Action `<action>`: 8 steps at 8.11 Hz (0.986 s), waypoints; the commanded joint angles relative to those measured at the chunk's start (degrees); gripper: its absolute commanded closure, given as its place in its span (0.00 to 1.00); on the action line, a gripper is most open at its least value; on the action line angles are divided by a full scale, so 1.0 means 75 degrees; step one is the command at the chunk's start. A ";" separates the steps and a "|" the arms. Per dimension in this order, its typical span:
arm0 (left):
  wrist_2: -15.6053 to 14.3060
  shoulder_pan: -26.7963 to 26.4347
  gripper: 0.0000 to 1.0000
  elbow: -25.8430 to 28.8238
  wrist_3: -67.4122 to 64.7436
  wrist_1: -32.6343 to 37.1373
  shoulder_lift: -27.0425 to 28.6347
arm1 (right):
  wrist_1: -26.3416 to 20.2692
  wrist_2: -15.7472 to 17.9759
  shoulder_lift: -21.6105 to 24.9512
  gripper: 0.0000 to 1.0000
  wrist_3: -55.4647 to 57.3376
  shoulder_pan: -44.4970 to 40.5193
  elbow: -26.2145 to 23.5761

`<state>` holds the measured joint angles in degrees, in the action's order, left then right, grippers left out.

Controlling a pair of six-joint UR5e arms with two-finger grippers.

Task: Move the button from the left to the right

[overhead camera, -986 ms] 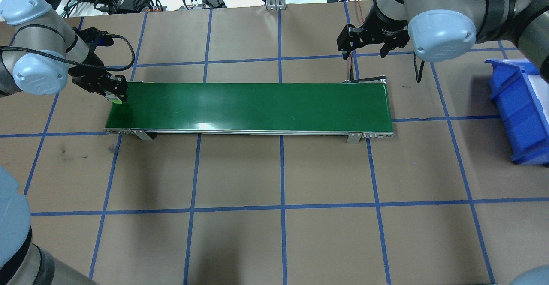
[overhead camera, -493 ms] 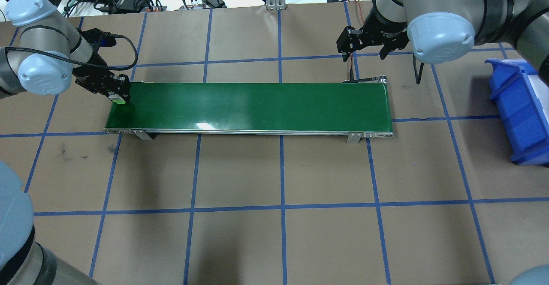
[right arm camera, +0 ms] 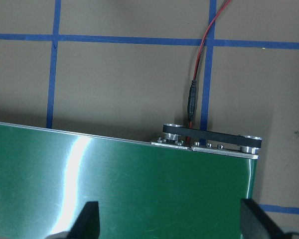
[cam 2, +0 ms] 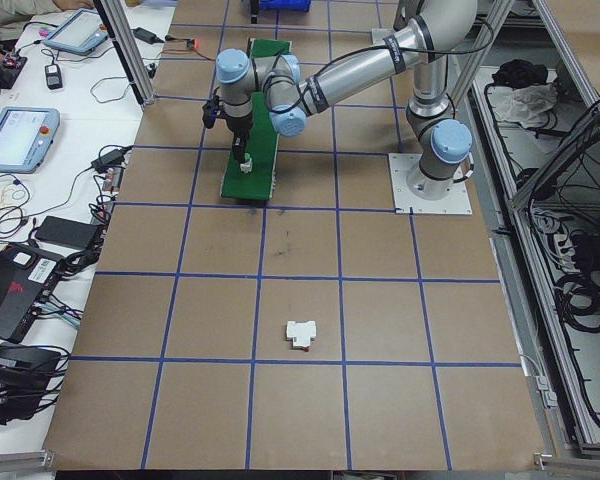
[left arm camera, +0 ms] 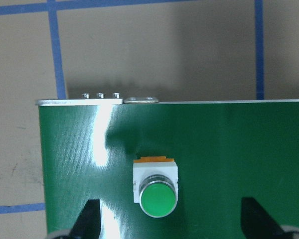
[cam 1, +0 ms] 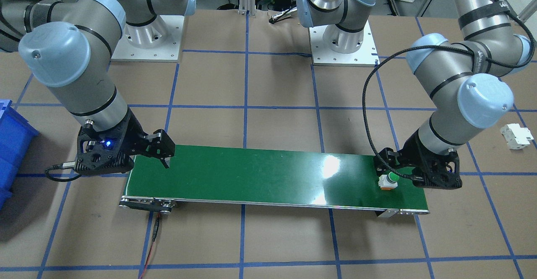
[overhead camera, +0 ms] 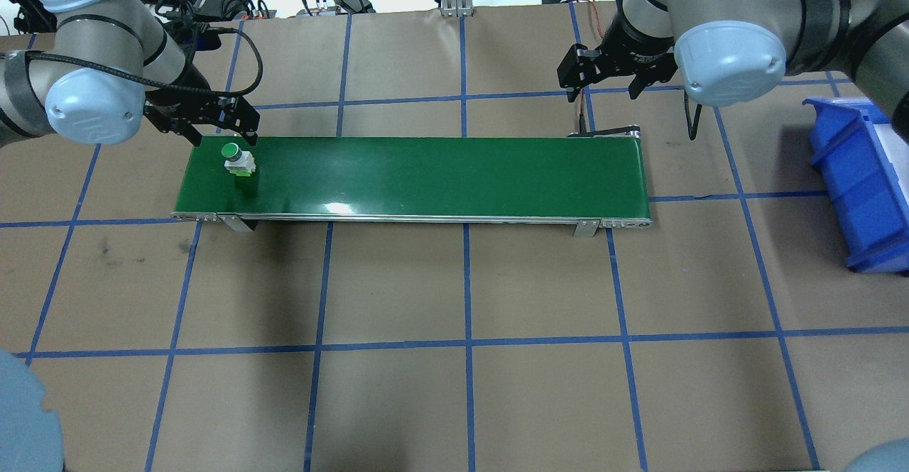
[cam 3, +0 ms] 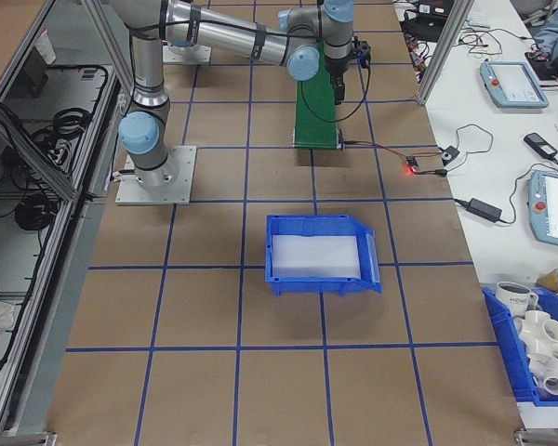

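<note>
The left gripper (overhead camera: 220, 123) has its jaws spread wide and grips nothing, hanging just above the far edge of the green conveyor belt (overhead camera: 426, 174) at its left end. The button (overhead camera: 237, 159) stands upright on the belt just beside it, untouched by either fingertip (left arm camera: 87, 219). The right gripper (overhead camera: 603, 67) is likewise spread and empty, poised above the belt's right end.
</note>
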<state>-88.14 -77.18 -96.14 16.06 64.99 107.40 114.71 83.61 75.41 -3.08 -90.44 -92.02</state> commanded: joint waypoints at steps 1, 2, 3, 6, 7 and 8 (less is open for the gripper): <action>0.0080 -0.0315 0.00 0.0057 -0.0547 0.1604 -0.1144 | 0.0011 -0.0027 -0.0012 0.00 -0.0011 -0.0012 -0.0001; 0.0056 -0.0245 0.00 0.0104 -0.0536 0.2389 -0.1380 | 0.0022 -0.0584 -0.0070 0.00 -0.0011 -0.0012 -0.0001; 0.0033 -0.0210 0.00 0.0209 -0.0547 0.2525 -0.1544 | 0.0196 -0.0857 -0.0117 0.00 0.0058 -0.0012 -0.0001; -0.0131 0.0399 0.00 0.0502 -0.0454 0.3018 -0.1814 | 0.0432 -0.1687 -0.0537 0.00 0.0082 -0.0012 -0.0012; -0.0143 0.0435 0.00 0.0503 -0.0442 0.3018 -0.1827 | 0.0514 -0.1726 -0.0597 0.00 0.0315 -0.0012 -0.0024; -0.0143 0.0493 0.00 0.0503 -0.0442 0.3007 -0.1827 | 0.0526 -0.1715 -0.0632 0.00 0.0618 -0.0035 -0.0059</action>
<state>-89.06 -74.47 -92.56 12.61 87.35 94.05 118.08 71.91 71.57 -1.56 -90.54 -92.16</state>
